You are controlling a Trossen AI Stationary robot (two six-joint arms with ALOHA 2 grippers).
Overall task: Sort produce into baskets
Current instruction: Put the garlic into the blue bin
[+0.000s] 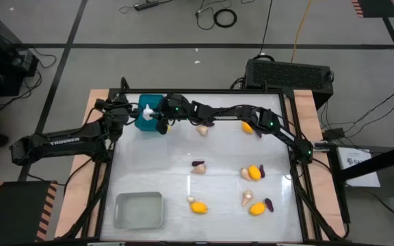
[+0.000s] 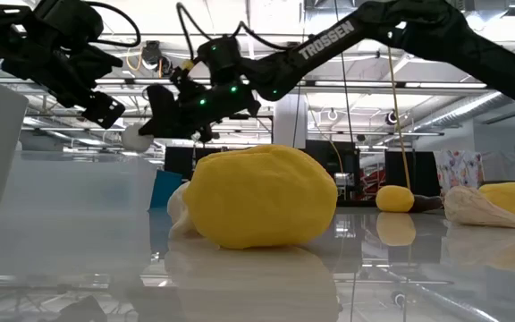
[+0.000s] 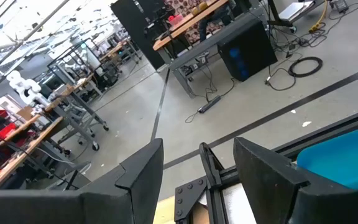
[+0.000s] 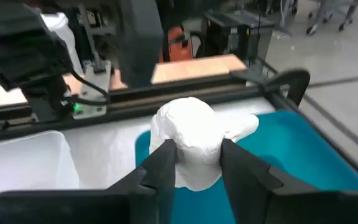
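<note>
Gripping garlic bulb (image 4: 194,146), right claw (image 4: 196,163) over teal bin (image 4: 303,155).

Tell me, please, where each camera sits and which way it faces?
High: overhead, straight down; both arms, teal bin.
Low: tabletop level, across a lemon; arms overhead.
Left wrist: past left pincer to the room.
Right wrist: right pincer holding a garlic bulb over the teal bin, shared with high.

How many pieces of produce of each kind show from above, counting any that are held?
Lemons: 4
Garlic: 6, one in the right gripper
Eggplants: 4 clearly seen
Total: 14
</note>
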